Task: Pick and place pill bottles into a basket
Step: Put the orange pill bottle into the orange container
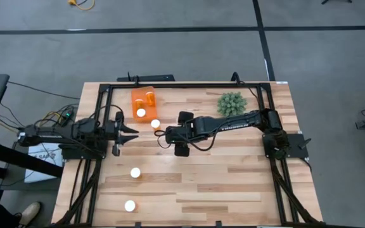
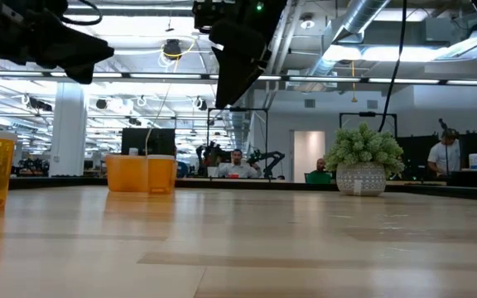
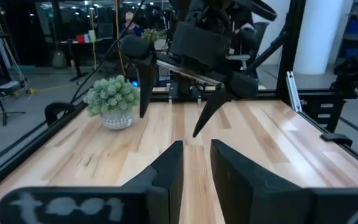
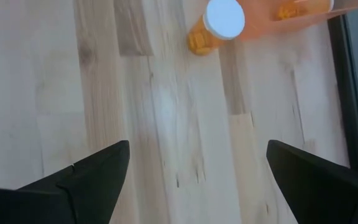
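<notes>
The basket (image 4: 303, 15) is cut off by the right wrist view's edge (only one bottom corner shows).

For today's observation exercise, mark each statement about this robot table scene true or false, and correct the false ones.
1. The right gripper is open, holding nothing. True.
2. The basket is empty. False: it already holds pill bottles.
3. A pill bottle stands just outside the basket. True.
4. The plant lies inside the basket. False: it stands apart, near the right arm.
5. The left gripper holds a bottle. False: it holds nothing.
</notes>
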Tool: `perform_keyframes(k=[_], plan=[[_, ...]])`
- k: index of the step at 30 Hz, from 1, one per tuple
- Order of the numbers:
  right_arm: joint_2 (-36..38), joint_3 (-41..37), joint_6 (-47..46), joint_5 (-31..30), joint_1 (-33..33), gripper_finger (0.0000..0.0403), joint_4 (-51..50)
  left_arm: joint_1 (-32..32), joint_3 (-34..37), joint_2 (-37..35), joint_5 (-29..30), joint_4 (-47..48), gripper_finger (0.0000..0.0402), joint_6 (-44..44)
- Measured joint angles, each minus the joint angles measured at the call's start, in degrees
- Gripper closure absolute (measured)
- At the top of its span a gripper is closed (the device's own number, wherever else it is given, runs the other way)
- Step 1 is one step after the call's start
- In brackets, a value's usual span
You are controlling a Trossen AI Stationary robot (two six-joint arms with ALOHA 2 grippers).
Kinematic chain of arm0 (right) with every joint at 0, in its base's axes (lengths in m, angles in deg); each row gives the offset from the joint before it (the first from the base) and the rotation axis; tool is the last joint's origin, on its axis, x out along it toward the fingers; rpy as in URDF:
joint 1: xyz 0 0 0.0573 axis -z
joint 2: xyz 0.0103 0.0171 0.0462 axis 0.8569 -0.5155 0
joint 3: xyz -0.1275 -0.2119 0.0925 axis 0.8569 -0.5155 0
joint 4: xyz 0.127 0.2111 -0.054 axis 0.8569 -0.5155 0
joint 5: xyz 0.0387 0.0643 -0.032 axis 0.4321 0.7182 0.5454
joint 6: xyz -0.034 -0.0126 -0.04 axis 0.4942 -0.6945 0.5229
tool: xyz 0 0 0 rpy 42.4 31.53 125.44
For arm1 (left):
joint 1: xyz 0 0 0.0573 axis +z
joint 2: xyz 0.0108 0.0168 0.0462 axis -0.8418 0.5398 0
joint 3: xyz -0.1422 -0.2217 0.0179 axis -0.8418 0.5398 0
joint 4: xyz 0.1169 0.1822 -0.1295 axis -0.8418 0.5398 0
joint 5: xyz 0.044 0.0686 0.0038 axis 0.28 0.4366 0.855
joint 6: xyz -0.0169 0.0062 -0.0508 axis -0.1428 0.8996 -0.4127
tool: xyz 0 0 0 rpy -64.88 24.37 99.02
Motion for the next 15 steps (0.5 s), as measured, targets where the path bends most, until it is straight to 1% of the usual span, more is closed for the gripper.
perform_keyframes(k=[4, 10, 15], plan=[[-0.02, 0.0, -0.55, 0.01, 0.0, 0.0031, -0.51, -0.04, 0.64, -2.83, 0.03, 0.82, 0.033, 0.07], [-0.02, 0.0, -1.5, 0.02, 0.0, 0.0031, -0.55, -0.06, 0.77, -5.59, -2.08, 0.72, 0.033, 1.17], [-0.04, 0.0, -2.0, 0.03, 0.0, 0.0031, -0.53, -0.06, 4.75, -6.97, -3.37, -5.57, 0.033, 1.38]])
